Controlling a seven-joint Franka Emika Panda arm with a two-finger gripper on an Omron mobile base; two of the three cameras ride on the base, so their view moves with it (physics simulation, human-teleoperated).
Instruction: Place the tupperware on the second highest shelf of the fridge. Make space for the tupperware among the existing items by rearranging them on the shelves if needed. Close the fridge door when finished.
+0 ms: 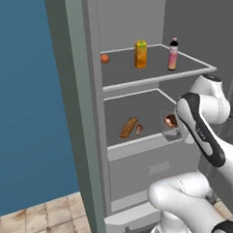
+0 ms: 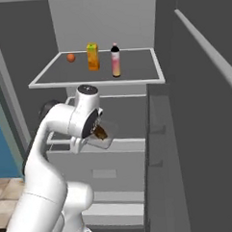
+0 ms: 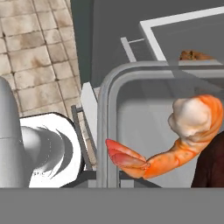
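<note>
In the left base view the fridge (image 1: 89,115) stands open; no writing can be read on any item. On the upper shelf (image 1: 155,75) stand an orange fruit (image 1: 105,58), a yellow carton (image 1: 141,53) and a pink bottle (image 1: 173,54), each apart from the others. On the lower shelf (image 1: 139,139) lie a brown sausage (image 1: 128,127) and a small brown piece (image 1: 138,129) just beside it. The tub (image 1: 171,122) is at the right front of this shelf, partly hidden by the white arm (image 1: 201,128). In the right base view the tub (image 2: 100,134) hangs at the arm's hand in front of the lower shelf, below the carton (image 2: 92,56) and bottle (image 2: 115,60); the door (image 2: 205,132) stands open at the right. In the hand view the tub (image 3: 131,78) is very near, with a shrimp (image 3: 175,144) inside; the fingers are closed on the tub.
</note>
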